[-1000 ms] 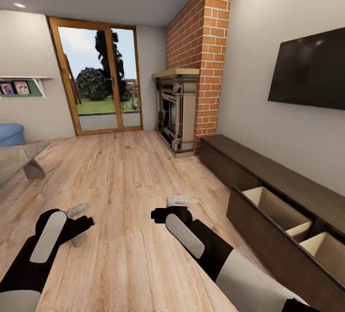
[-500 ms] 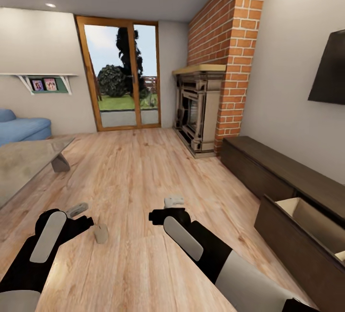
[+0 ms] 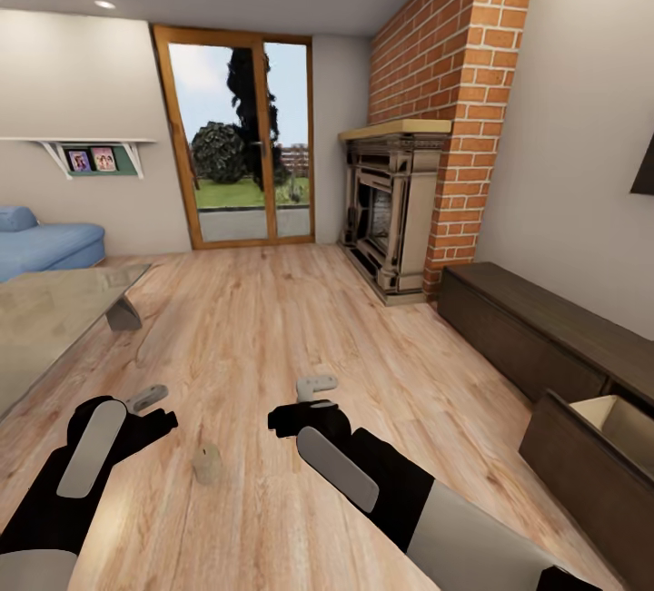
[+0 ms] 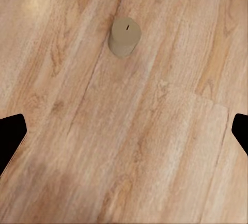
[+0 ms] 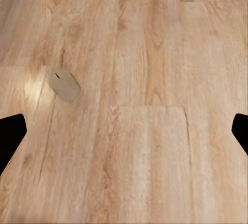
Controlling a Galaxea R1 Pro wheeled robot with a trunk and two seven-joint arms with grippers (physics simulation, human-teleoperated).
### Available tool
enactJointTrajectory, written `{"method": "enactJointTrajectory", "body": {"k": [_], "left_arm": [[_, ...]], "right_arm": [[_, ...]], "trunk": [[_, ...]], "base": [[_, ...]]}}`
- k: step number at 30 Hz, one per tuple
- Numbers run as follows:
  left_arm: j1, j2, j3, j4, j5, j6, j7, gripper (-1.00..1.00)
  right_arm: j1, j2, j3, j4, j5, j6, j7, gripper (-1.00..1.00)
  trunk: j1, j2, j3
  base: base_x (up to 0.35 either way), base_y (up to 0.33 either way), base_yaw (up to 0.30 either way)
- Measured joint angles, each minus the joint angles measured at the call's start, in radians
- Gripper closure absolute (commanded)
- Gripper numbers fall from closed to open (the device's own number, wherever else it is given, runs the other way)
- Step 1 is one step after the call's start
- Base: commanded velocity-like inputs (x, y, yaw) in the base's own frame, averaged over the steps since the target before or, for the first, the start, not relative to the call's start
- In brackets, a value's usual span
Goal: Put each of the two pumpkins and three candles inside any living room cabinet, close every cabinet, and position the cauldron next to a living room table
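View has swung left since a second ago; candle (image 3: 208,463) now stands on the floor (image 3: 272,319) between both arms, cabinet (image 3: 581,446) drawer open at right. Left gripper (image 3: 148,396) and right gripper (image 3: 316,383) both spread, empty. Both wrist views show the wick.

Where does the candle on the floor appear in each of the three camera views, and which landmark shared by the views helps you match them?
Head view: the candle stands upright on the floor, low in the picture, between the two arms.
Left wrist view: the candle is near the top, centre.
Right wrist view: the candle is at mid-height, left side.
Shared landmark: the wooden floor planks around it.
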Motion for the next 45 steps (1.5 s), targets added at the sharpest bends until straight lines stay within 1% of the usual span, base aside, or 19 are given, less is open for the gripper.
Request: {"method": "enactJointTrajectory", "body": {"k": [5, 11, 18, 26, 30, 32, 33, 39, 45], "left_arm": [[0.000, 0.000, 0.000, 0.001, 0.000, 0.000, 0.000, -1.00], [0.000, -0.001, 0.000, 0.001, 0.000, 0.000, 0.000, -1.00], [0.000, -0.001, -0.003, 0.001, 0.000, 0.000, 0.000, -1.00], [0.000, -0.003, -0.005, 0.004, -0.001, 0.000, 0.000, -1.00], [0.000, -0.003, -0.005, 0.005, 0.000, -0.001, 0.000, -1.00], [0.000, -0.002, -0.005, 0.008, 0.001, -0.001, -0.003, -1.00], [0.000, -0.002, -0.005, 0.008, 0.001, -0.001, -0.004, -1.00], [0.000, -0.001, -0.005, 0.008, 0.001, 0.000, -0.005, -1.00], [0.000, -0.002, -0.005, 0.008, 0.002, 0.000, -0.005, -1.00]], "right_arm": [[0.000, -0.001, -0.003, 0.001, -0.001, -0.007, 0.000, -1.00], [0.000, -0.001, -0.004, 0.001, -0.001, -0.008, -0.003, -1.00], [0.000, 0.001, -0.003, 0.001, -0.002, -0.008, -0.009, -1.00], [0.000, 0.001, -0.003, 0.000, -0.002, -0.008, -0.005, -1.00], [0.000, -0.001, -0.003, -0.021, -0.002, -0.009, -0.002, -1.00], [0.000, -0.001, -0.003, -0.067, -0.002, -0.007, -0.007, -1.00], [0.000, -0.001, -0.003, -0.073, -0.002, -0.006, -0.005, -1.00], [0.000, -0.001, 0.001, -0.086, -0.001, -0.010, -0.002, -1.00], [0.000, 0.000, 0.003, -0.085, 0.000, -0.010, -0.004, -1.00]], "trunk": [[0.000, 0.000, 0.000], [0.000, 0.000, 0.002], [0.000, 0.000, 0.002], [0.000, 0.000, 0.002], [0.000, 0.000, 0.002], [0.000, 0.000, 0.002], [0.000, 0.000, 0.002], [0.000, 0.000, 0.002], [0.000, 0.000, 0.002]], "base": [[0.269, 0.211, 0.015], [0.241, 0.121, 0.219], [0.158, -0.006, 0.290], [0.148, -0.143, 0.261], [0.169, -0.180, 0.059], [0.214, -0.191, 0.005], [0.222, -0.178, 0.003], [0.229, -0.060, 0.001], [0.253, 0.130, 0.000]]}}
